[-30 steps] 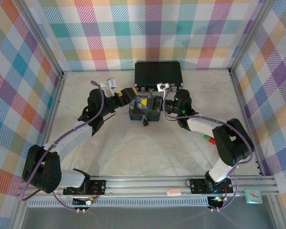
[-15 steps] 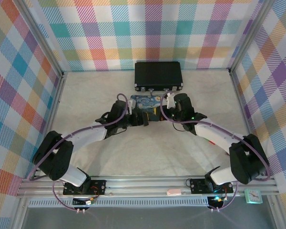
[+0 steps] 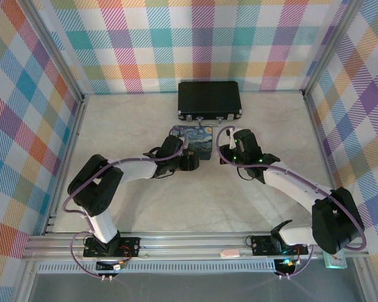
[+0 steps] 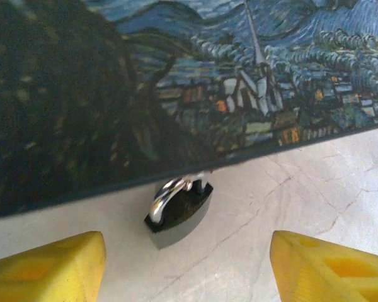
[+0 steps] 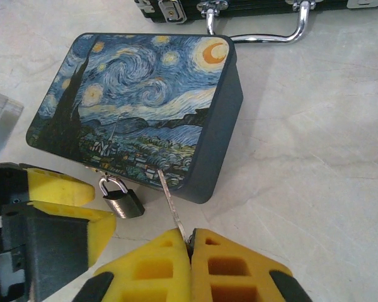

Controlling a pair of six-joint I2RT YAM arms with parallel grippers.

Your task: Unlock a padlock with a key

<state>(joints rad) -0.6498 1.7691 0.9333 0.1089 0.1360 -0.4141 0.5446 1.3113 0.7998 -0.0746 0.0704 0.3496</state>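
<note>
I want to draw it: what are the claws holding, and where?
Right claw pinches the key by its near end; left claw is open, holding nothing.

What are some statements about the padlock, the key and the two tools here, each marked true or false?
The right tool is shut on the key. True.
The key is in the padlock. False: its tip is beside the padlock, near the blue tin's edge.
The left tool clamps the padlock. False: it is open, straddling the padlock without touching.
The padlock hangs at the blue tin's front edge. True.
The black briefcase is open. False: it is shut.
</note>
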